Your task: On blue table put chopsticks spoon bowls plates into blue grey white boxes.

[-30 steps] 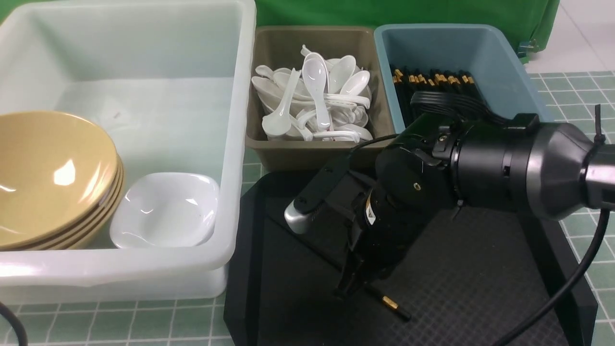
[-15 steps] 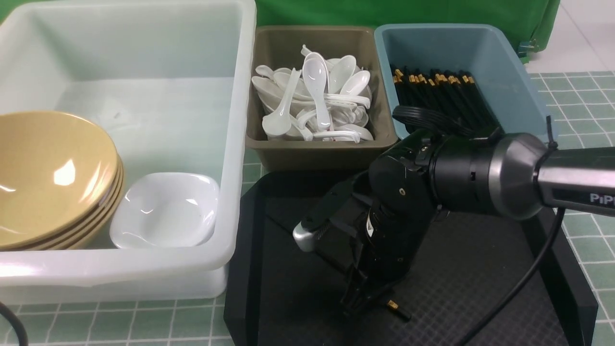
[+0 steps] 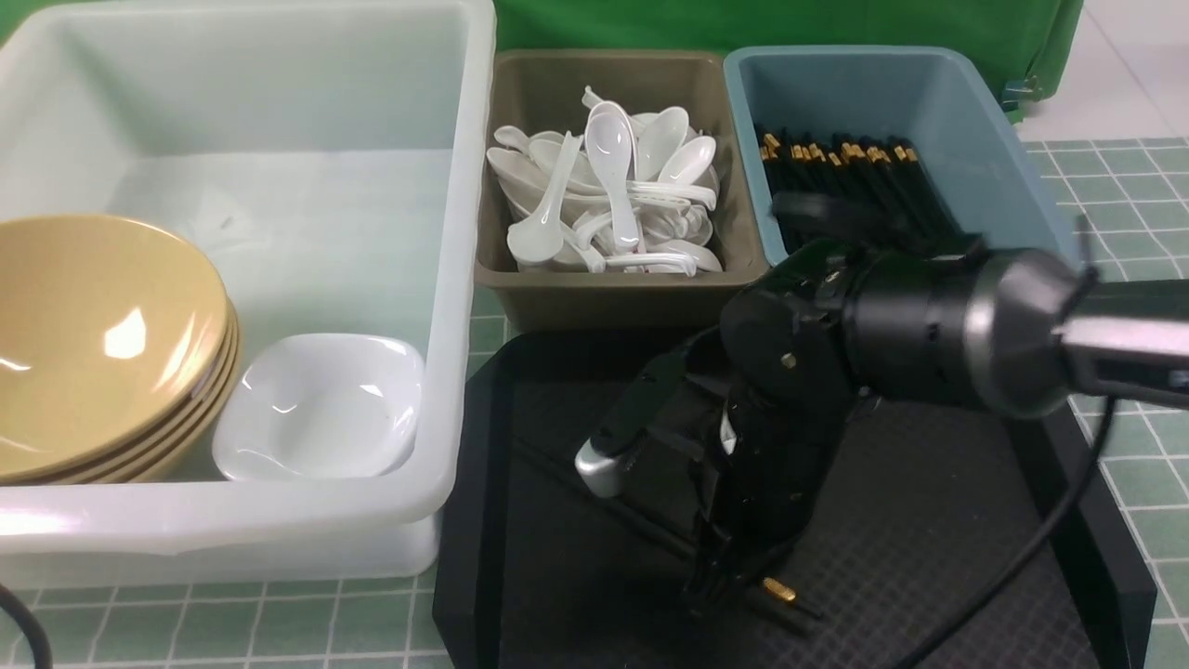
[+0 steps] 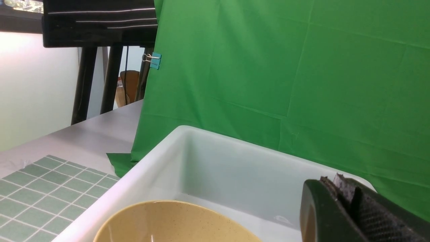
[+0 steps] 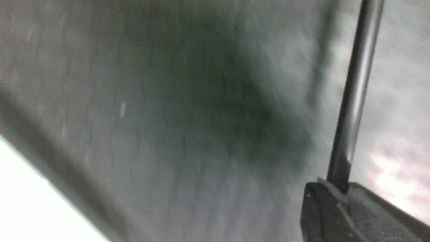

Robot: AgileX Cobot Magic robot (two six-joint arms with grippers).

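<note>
Front view, counter point(image 3: 1129, 520): we see pale green tiles with white grid lines; three boxes stand along the far side, a black tray point(image 3: 929, 548) lies nearer.
Front view, white box point(image 3: 455, 279): large and translucent, at the left; it holds stacked tan bowls point(image 3: 93, 344) and, just beside them, white plates point(image 3: 320, 409).
Front view, grey box point(image 3: 520, 279): in the middle; a heap of white spoons point(image 3: 608, 190) fills it.
Front view, blue box point(image 3: 1012, 177): at the right; black chopsticks point(image 3: 841, 167) with gold bands lie side by side inside.
Front view, right tool point(image 3: 720, 585): the right arm points it down at the tray; a single chopstick point(image 3: 778, 591) with a gold band shows at its tip, low over the tray; whether that stick touches the tray we cannot tell.
Left wrist view, left tool point(image 4: 349, 205): we see its dark pads pressed together with nothing between them; it hangs above the white box, beside the rim of a tan bowl point(image 4: 174, 222); green cloth point(image 4: 289, 67) hangs behind.
Right wrist view, right tool point(image 5: 339, 198): the picture is blurred; the pads pinch a thin black stick, which runs away from them over the dark tray surface point(image 5: 168, 134).
</note>
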